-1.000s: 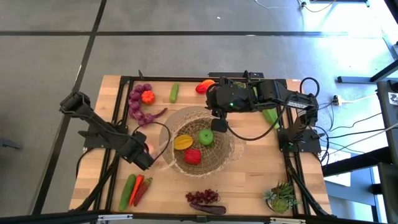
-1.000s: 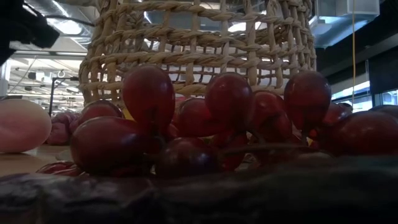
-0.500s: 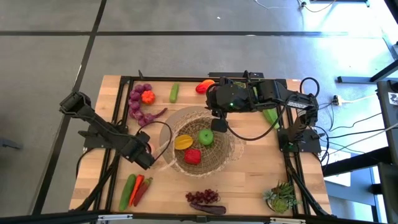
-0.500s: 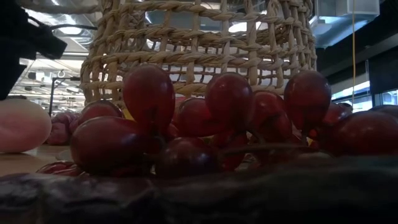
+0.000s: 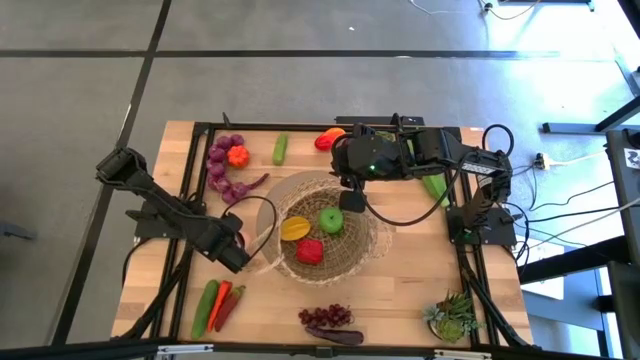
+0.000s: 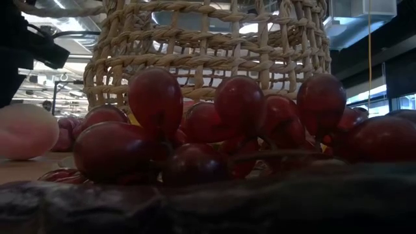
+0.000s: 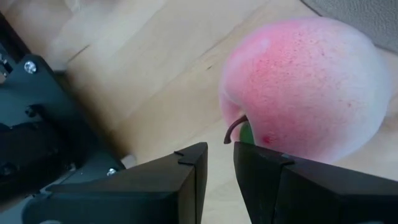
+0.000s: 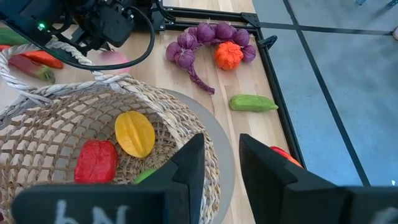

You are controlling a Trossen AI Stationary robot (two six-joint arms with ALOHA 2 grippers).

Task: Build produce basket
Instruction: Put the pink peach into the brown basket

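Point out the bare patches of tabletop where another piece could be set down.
Bare wood lies between the basket and the potted plant, and along the near edge between the chillies and the grapes. The far-left corner around the purple bunch is crowded.

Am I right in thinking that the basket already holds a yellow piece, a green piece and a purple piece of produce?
Not quite: the third piece is red, not purple. The high view shows the basket holding a yellow piece, a green piece and a red piece. The purple produce lies on the table outside the basket.
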